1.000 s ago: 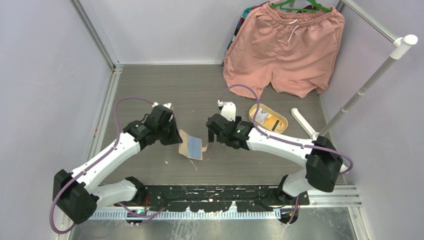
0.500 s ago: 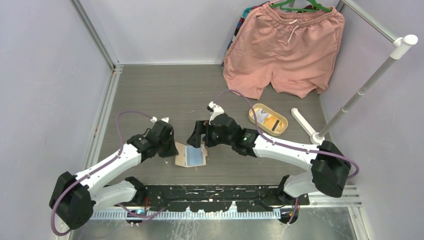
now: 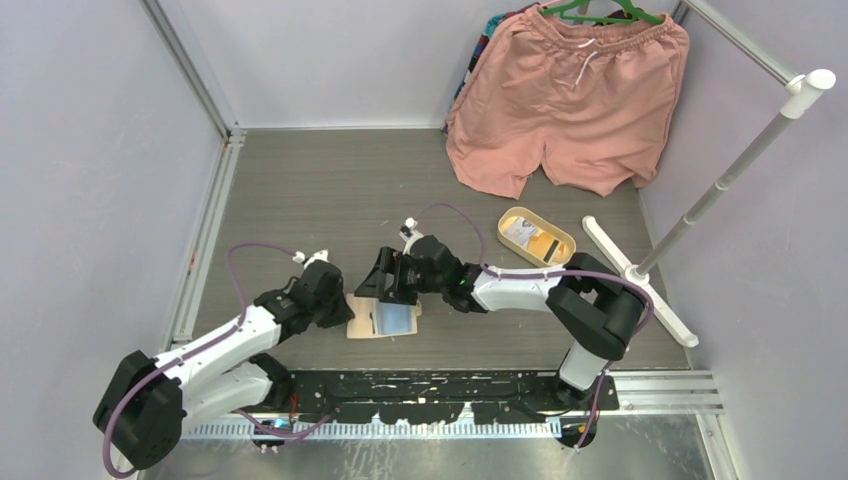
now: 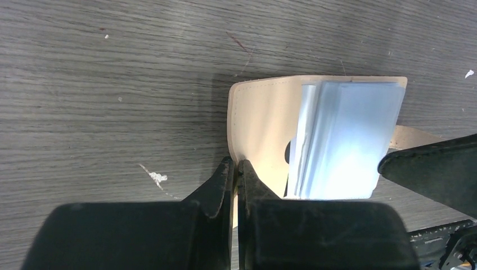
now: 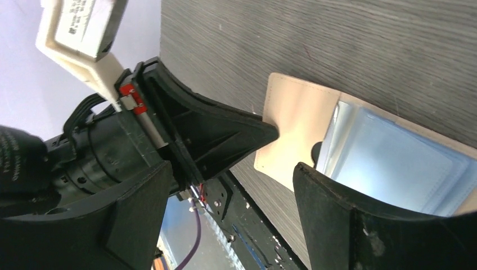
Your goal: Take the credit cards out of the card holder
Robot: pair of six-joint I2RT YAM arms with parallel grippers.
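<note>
The tan card holder [image 3: 362, 322] lies open on the table, its pale blue pockets [image 4: 349, 140] facing up. Whether credit cards sit in the pockets I cannot tell. My left gripper [image 4: 236, 166] is shut on the left edge of the card holder [image 4: 264, 118]. Over its right half my right gripper [image 3: 385, 292] hangs open. One of its fingers [image 5: 337, 197] hangs over the edge of the blue pockets [image 5: 394, 163]; neither touches the card holder [image 5: 295, 129]. An orange-yellow credit card [image 3: 545, 243] and a whitish one lie in the oval tray [image 3: 560, 235].
Pink shorts [image 3: 570, 100] hang on a hanger at the back right. A white stand with a slanted pole [image 3: 720, 185] has its foot [image 3: 610, 245] just right of the tray. The arms' black base rail [image 3: 450, 385] runs along the near edge.
My right arm has swung left and down until its open jaws are over the card holder. My left gripper has drawn the card holder nearer and lower, and it now lies flatter.
</note>
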